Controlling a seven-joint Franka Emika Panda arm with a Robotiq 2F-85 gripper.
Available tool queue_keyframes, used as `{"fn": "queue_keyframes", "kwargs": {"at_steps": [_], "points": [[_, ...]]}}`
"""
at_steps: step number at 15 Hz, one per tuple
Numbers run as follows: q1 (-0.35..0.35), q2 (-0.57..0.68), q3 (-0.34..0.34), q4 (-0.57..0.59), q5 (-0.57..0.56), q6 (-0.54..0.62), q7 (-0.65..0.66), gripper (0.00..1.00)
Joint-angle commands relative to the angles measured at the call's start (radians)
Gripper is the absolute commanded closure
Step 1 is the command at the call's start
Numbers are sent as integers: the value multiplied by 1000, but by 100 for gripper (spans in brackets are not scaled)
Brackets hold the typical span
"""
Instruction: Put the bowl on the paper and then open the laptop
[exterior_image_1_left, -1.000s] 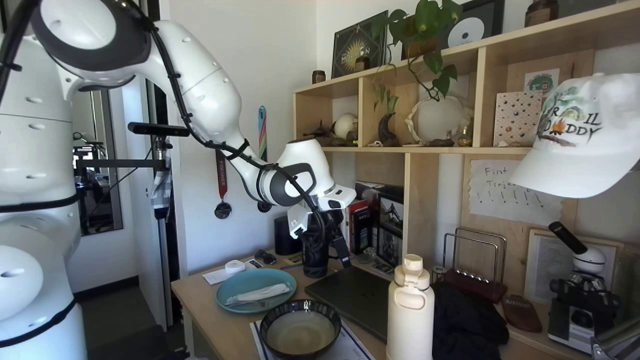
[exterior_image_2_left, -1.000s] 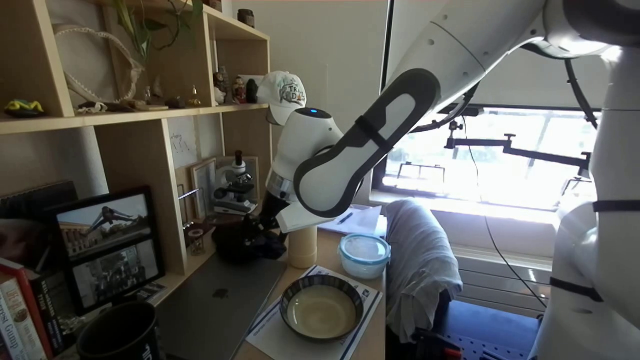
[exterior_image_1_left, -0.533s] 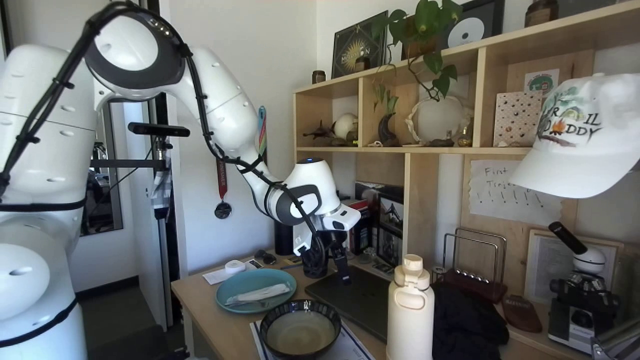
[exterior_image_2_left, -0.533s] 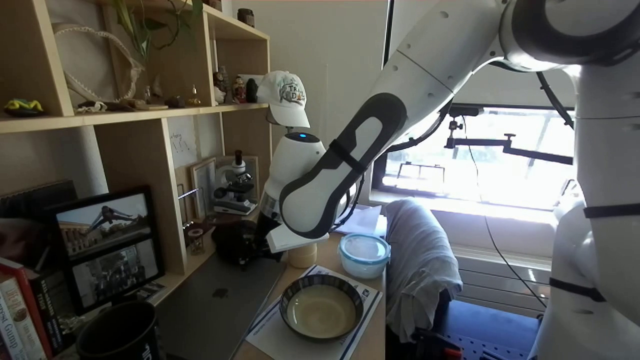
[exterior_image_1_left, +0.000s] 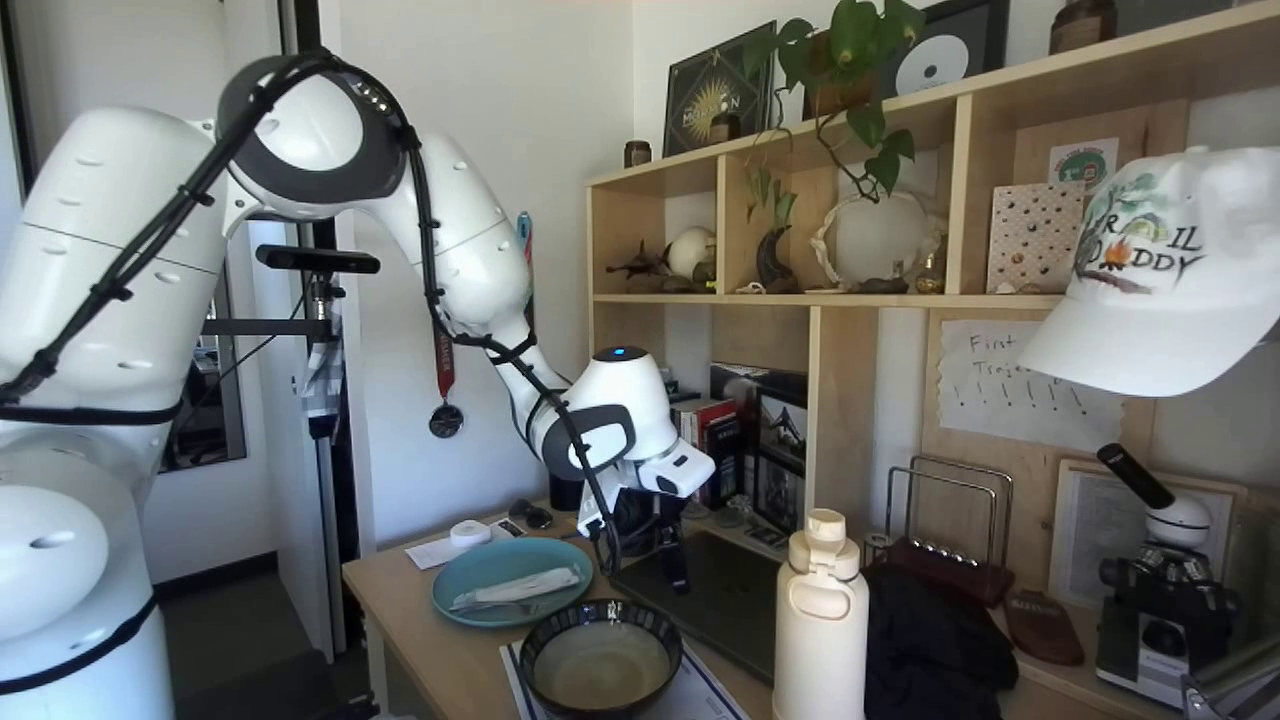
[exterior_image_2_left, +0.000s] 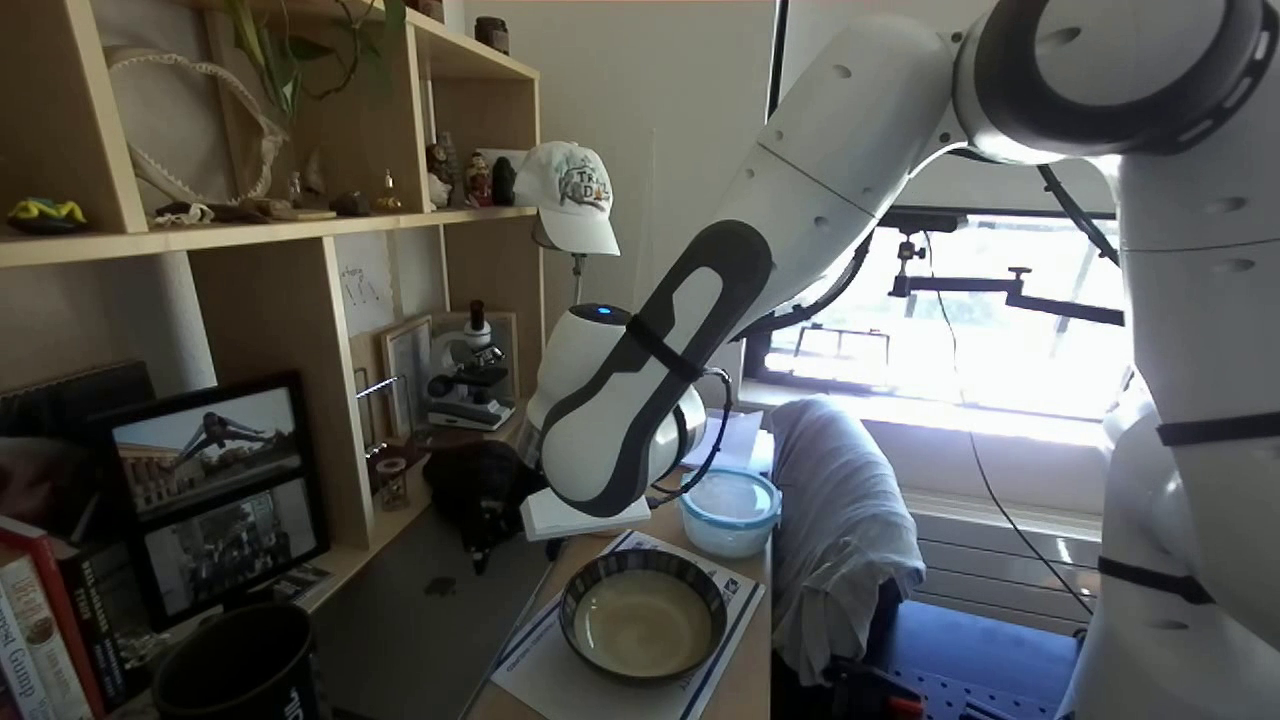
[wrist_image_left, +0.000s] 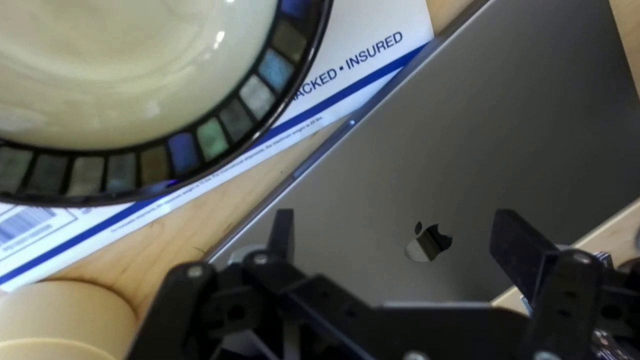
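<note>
Nearest, looks settled with the bowl (exterior_image_1_left: 602, 660), parked upright on the paper (exterior_image_2_left: 555, 680) on the worktop (exterior_image_1_left: 465, 662), presumably to finish the first half. Just beyond, comes to the closed laptop (exterior_image_1_left: 725, 600) (with its notched edge (wrist_image_left: 324, 150) toward the paper, likely handy for lifting). Over that, shows fingers (wrist_image_left: 520, 245) spread wide, gripping nothing; cannot tell about contact. Probably placed there for opening it next.

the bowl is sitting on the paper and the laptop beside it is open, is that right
Not quite: the laptop is closed, not open; the wrist view shows it folded flat. The bowl is indeed sitting on the paper, with the laptop beside it.
</note>
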Motion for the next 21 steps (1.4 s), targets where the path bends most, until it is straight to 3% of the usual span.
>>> {"fn": "queue_keyframes", "kwargs": {"at_steps": [1, 21], "points": [[16, 22, -2, -5, 52, 39, -22, 0], [-8, 108, 77, 2, 236, 118, -17, 0]]}}
